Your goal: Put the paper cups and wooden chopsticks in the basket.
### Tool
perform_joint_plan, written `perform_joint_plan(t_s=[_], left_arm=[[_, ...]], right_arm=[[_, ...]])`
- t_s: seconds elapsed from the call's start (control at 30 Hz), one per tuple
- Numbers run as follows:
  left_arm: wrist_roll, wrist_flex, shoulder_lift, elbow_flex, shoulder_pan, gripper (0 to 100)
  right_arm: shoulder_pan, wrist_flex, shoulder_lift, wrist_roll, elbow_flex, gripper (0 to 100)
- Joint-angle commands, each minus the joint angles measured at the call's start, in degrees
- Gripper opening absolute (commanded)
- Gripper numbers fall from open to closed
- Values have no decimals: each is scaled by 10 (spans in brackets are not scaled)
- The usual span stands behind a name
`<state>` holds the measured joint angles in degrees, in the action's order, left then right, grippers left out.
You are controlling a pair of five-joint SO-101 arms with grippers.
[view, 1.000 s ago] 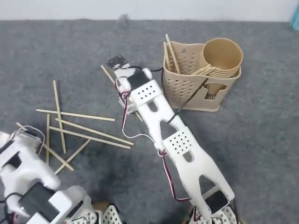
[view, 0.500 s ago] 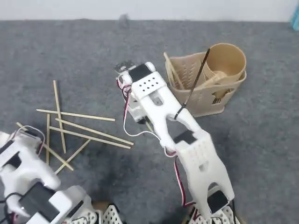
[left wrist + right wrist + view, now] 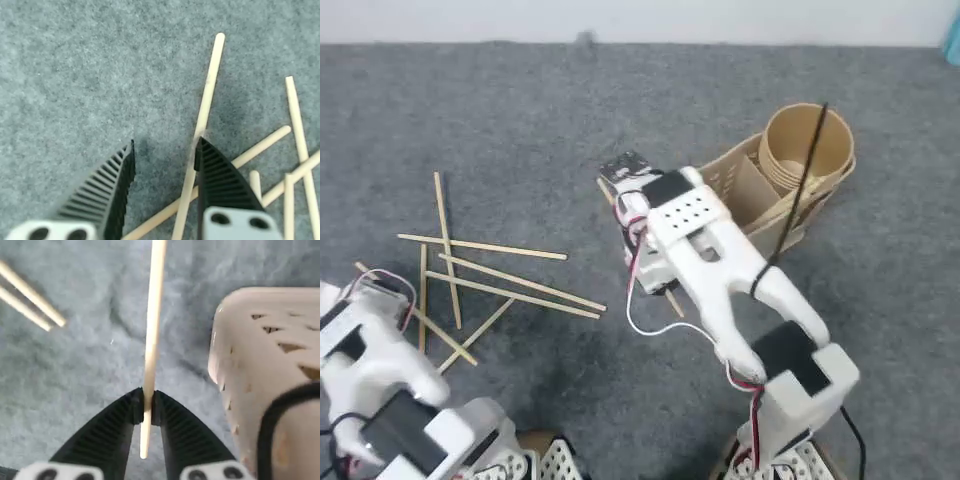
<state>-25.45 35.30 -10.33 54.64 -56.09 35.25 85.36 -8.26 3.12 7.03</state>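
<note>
The bench [image 3: 470, 110] is covered by a grey, felt-like mat [image 3: 890, 300] with a short, fuzzy nap. Along the far edge a pale, plain strip [image 3: 640, 18] is seen; whether it is a wall cannot be told. At the far right corner a small piece of something turquoise [image 3: 954, 40] is cut off at the view's edge. The scene is lit softly and evenly, and only faint shadows are cast on the mat.
</note>
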Motion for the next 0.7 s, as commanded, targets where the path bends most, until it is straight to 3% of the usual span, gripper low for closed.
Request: perform_joint_plan(t_s=[0.0,0.2,0.43,0.67], left_arm=[[-4,3,-1,-22,-1,185],[-4,3,-1,-22,-2,185],[-4,3,-1,-21,-3,185],[-4,3,-1,-21,-3,185]], right_arm=[[0,-18,78,28,26,7],[44,-23,165,71,72,7],[51,-8,177,143,93,7],[105,-6,195,217,158,8]])
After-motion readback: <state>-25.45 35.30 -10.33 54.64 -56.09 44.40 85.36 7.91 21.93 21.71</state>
